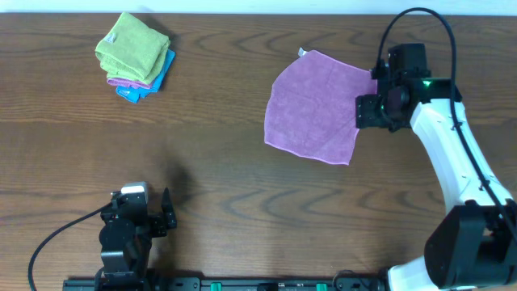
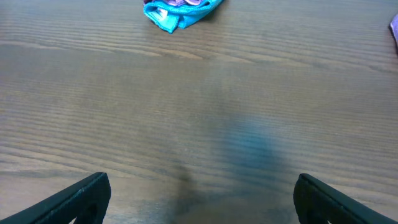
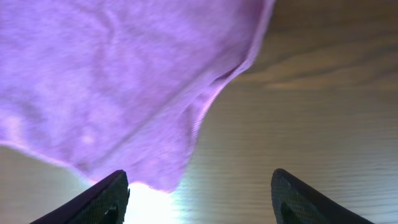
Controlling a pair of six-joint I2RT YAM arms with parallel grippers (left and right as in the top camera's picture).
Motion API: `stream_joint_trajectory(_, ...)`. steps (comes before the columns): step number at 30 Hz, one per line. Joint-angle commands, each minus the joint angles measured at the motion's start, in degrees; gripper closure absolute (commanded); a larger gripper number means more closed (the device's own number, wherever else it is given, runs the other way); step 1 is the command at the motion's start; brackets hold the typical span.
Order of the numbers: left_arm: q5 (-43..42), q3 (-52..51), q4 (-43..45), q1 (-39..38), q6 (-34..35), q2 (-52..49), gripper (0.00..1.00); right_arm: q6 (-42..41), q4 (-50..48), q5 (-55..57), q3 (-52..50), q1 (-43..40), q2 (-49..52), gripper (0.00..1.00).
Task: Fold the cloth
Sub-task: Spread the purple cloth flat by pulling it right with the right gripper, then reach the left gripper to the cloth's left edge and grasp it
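Overhead, nearest the robot's base, the left fingers (image 2: 81, 199) sit low over the bare surface (image 1: 242, 186), spread wide with nothing between them and well apart from the work. Farther out on the right, the right fingers (image 3: 99, 202) are likewise spread, at the right edge of the purple cloth (image 1: 315, 109). It lies opened out in one layer, not yet folded, on the right half of the surface. The cloth looks like light, soft terry. It should drape and slump rather than hold a crease, and a careless pinch would probably drag a wrinkle along, so a corner or the hem beside the fingers seems the best hold. From the right wrist that hem shows a small raised ripple, and the fingertips are in view at the lower edge of the frame, but whether one touches the fabric cannot be told. Farthest away, at the back left, sits a stack of folded cloths (image 1: 133, 56), green on top, its lower layers mostly hidden.
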State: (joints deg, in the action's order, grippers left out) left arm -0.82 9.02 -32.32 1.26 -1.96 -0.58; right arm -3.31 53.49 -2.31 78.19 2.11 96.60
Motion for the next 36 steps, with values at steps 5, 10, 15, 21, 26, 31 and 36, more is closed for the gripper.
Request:
stream_joint_trajectory(5,1.9,-0.5,0.0,-0.3,-2.1,0.3,0.05,-3.5,-0.6,-15.1,-5.5,-5.4,-0.7,0.27)
stream_joint_trajectory(10,1.9,-0.5,0.0,-0.3,-2.3,0.3,0.05,-3.5,-2.2,-20.9,-11.8,-9.3,-0.7,0.27)
stream_joint_trajectory(15,1.9,-0.5,1.0,-0.3,-2.3,0.3,0.05,-3.6,-5.0,-24.6,-16.4,-9.7,-0.7,0.29)
stream_joint_trajectory(21,-5.5,-0.5,10.7,-0.3,0.5,0.3,0.05,-7.3,-11.1,-24.5,-22.0,-9.5,-0.7,0.33)
stream_joint_trajectory(26,-8.9,-0.5,16.0,-0.3,5.6,0.3,0.05,-11.4,-18.2,-24.5,-26.2,-9.5,-0.7,0.37)
stream_joint_trajectory(31,-14.7,-0.5,17.8,-0.3,14.2,-0.4,0.05,-14.7,-22.4,-24.5,-28.3,-9.5,-0.7,0.39)
stream_joint_trajectory(36,-19.6,-0.5,22.5,-0.3,22.0,-4.8,0.05,-15.1,-23.3,-23.8,-28.3,-9.5,-0.6,0.40)
